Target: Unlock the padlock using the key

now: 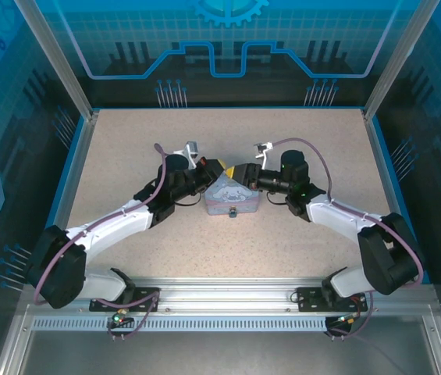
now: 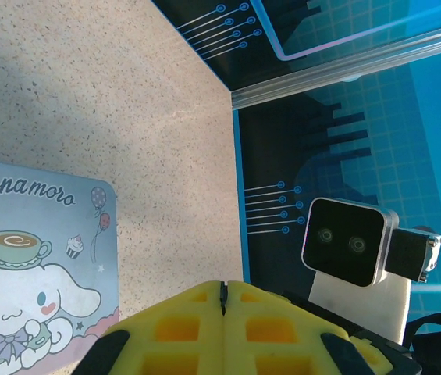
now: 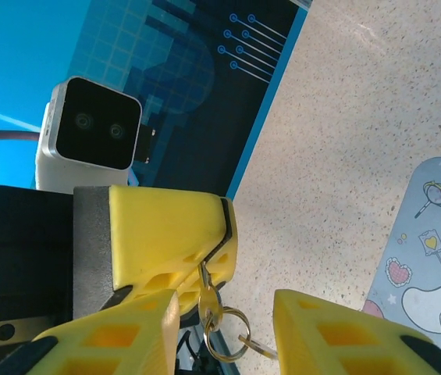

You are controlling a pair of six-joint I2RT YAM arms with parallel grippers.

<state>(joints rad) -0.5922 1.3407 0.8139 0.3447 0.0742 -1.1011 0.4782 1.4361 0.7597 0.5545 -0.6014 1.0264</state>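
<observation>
Carefully: my left gripper (image 3: 219, 231) clenches the key (image 3: 204, 275); my released right gripper (image 3: 226, 308), closing off-center, could knock it loose.

top external: we look down from high at the near side, whole table (image 1: 126, 156)
wrists: we sit close, facing each other across the tin (image 1: 232, 194)
shared: that tin, all three

Counter (image 1: 126, 164): flat, sand-coloured top with fine dark speckles, edged in blue along its left, far and right sides.
Tin (image 1: 232, 197): pale lavender, rectangular, lying flat on the counter near its middle, cartoon-printed lid facing up.
Around the tin: bare speckled surface on every side, reaching out to the blue edging.
</observation>
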